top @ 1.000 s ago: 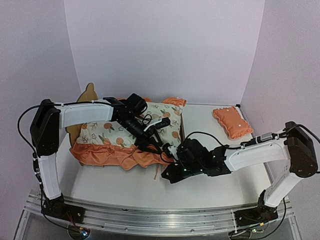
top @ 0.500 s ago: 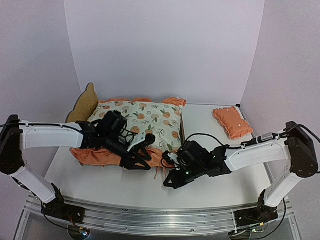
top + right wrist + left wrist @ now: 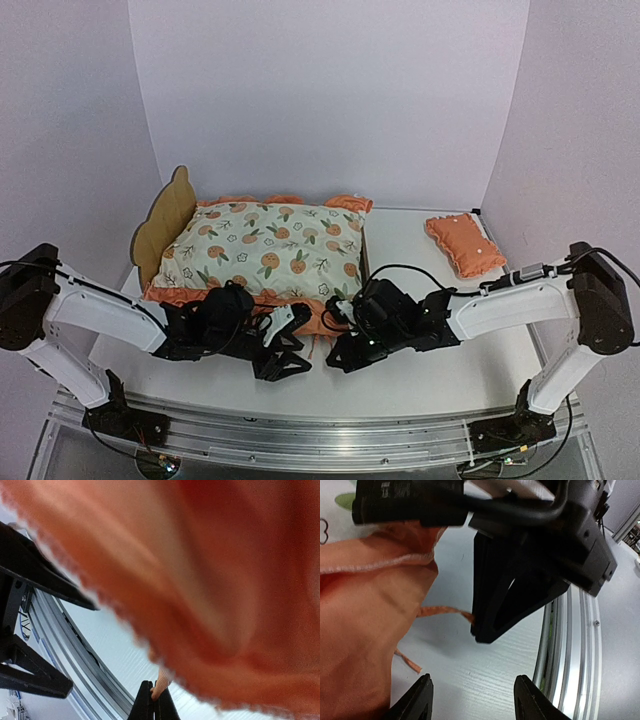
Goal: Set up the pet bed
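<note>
The right end effector (image 3: 155, 702) is clenched on an orange tie (image 3: 159, 686) at the mattress pad's (image 3: 270, 250) near edge, probably to tug it square on the pet bed (image 3: 160, 220) at the surface's (image 3: 430, 375) far left, while the left end effector (image 3: 472, 692) hangs released and empty beside it.

We see bare white table (image 3: 415, 270) between the light plywood pet bed (image 3: 160, 222), with its scalloped headboard, and the small orange pillow (image 3: 465, 243) at the far right; a hand could pass there. The orange-print ruffled mattress pad (image 3: 270, 250) covers the bed, and its frill spills over the near side. In front of that frill it is crowded. The left gripper (image 3: 283, 352), jaws apart and empty, sits just beside the right gripper (image 3: 338, 352), which pinches a thin orange tie (image 3: 159, 686). Only a narrow strip of table lies between them and the aluminium rail (image 3: 320, 432) at the near edge.
</note>
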